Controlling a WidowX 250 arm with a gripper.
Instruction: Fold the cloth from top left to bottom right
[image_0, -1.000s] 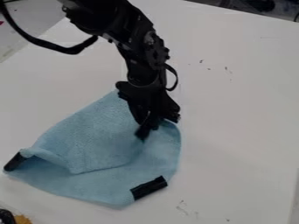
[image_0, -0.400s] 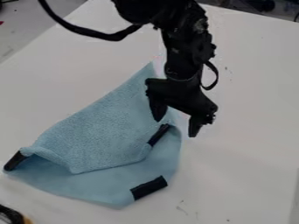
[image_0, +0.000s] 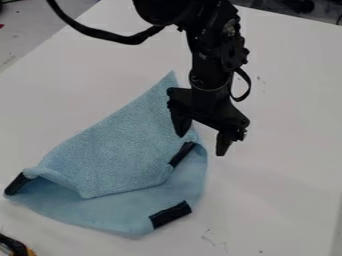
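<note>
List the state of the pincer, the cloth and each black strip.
Pincer: open, fingers spread, over the cloth's right edge.
Cloth: partly folded, lower part uncovered.
Left strip: at the cloth's left corner.
Middle strip: uncovered, near the flap's right end.
Lower strip: uncovered, near the bottom edge.

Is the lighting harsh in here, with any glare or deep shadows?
In the camera view, light looks soft and even: no bright glare on the white table, mild shading under the raised left fold of the cloth, and fine details merging in the black tool.
</note>
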